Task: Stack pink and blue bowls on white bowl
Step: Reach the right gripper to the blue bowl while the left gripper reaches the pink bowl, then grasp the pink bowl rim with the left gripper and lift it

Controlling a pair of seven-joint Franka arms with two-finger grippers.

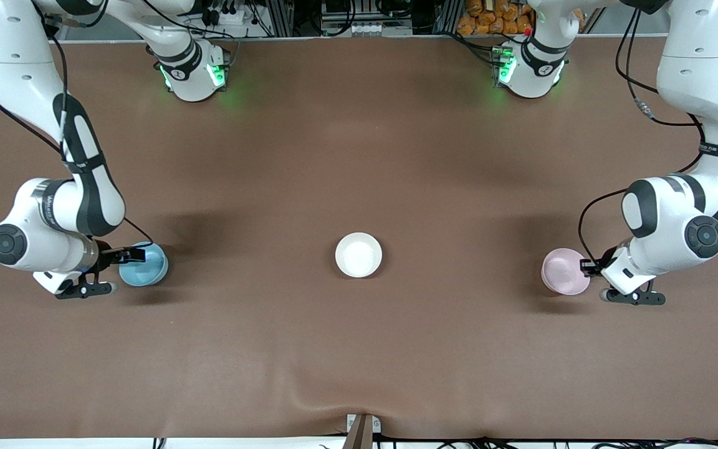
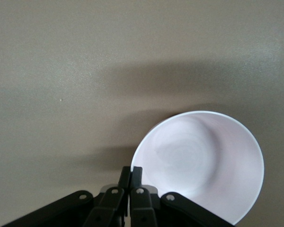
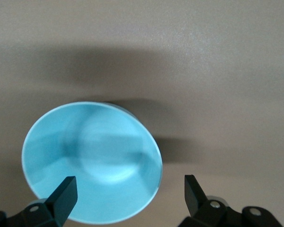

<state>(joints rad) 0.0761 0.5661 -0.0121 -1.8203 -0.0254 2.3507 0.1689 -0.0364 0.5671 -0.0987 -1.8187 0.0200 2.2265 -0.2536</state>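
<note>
While both arms reached low over the brown tabletop point(image 1: 359, 156), three bowls sat in a row across the middle of the front view. All three were empty. The white bowl point(image 1: 358, 254) stood alone at centre frame. The blue bowl point(image 1: 145, 264) lay at lower left of that frame, partly covered by the right arm's wrist. The pink bowl point(image 1: 564, 270) lay at lower right, its edge hidden by the left arm.

In the left wrist view the left pincer point(image 2: 130, 174) was pressed together, its tips pinching the pink bowl's point(image 2: 203, 165) rim; the bowl was cut off by the frame's bottom. In the right wrist view the right pincer point(image 3: 128, 189) was spread wide, one finger over the blue bowl's point(image 3: 92, 158) rim, the other over bare tabletop.
</note>
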